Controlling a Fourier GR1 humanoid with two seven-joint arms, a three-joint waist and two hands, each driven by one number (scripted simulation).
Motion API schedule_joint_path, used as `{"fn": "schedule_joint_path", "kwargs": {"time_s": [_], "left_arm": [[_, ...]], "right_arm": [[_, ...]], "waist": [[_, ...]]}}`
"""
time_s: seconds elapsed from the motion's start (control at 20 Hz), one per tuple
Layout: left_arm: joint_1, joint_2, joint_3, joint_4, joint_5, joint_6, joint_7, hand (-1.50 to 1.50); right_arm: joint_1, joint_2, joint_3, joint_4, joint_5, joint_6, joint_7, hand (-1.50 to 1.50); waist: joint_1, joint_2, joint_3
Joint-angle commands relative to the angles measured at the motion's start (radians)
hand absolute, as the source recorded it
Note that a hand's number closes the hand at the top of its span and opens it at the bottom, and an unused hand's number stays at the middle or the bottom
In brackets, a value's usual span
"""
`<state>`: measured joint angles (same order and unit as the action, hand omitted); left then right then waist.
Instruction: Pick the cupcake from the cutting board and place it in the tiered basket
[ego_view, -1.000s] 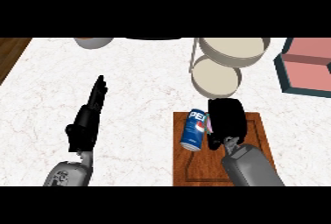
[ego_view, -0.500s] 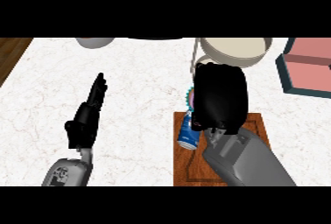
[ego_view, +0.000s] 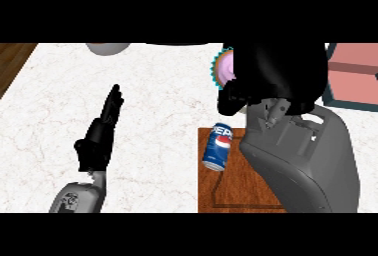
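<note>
1. Our right hand (ego_view: 277, 75) is raised high near the view's top, fingers curled round the cupcake (ego_view: 224, 68); only a pink edge with a teal wrapper shows at the hand's left side.
2. Our left hand (ego_view: 100, 135) rests over the marble tabletop (ego_view: 155, 100) at left, fingers straight and pressed together.
3. A soda can (ego_view: 218, 146) lies on its side at the left edge of the board (ego_view: 232, 192).
4. Our right forearm (ego_view: 306, 160) covers the right part of the board.
</note>
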<state>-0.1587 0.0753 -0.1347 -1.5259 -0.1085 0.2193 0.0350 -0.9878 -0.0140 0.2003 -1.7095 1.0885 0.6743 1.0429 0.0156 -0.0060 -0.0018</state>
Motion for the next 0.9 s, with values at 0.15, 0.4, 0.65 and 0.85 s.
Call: {"fn": "schedule_joint_path", "kwargs": {"time_s": [0.15, 0.4, 0.65, 0.85], "left_arm": [[0.029, 0.026, 0.012, -0.041, 0.013, -0.029, 0.011, 0.00], [-0.036, -0.005, 0.022, 0.002, -0.003, 0.001, 0.034, 0.00], [-0.051, 0.013, 0.035, -0.021, 0.010, -0.027, 0.056, 0.00], [0.024, -0.001, 0.014, -0.027, 0.004, -0.030, 0.001, 0.00]], "right_arm": [[-0.182, 0.013, -0.128, 0.170, -0.082, -0.062, 0.166, 1.50], [-0.222, 0.013, -0.163, 0.346, 0.017, -0.169, 0.069, 1.50], [-0.272, -0.049, -0.213, 0.497, 0.078, -0.185, -0.023, 1.50], [-0.306, -0.131, -0.257, 0.577, 0.086, -0.216, -0.121, 1.50]], "waist": [[0.005, 0.005, 0.001], [0.002, 0.009, 0.001], [-0.001, 0.009, 0.001], [0.002, 0.010, 0.001]]}}
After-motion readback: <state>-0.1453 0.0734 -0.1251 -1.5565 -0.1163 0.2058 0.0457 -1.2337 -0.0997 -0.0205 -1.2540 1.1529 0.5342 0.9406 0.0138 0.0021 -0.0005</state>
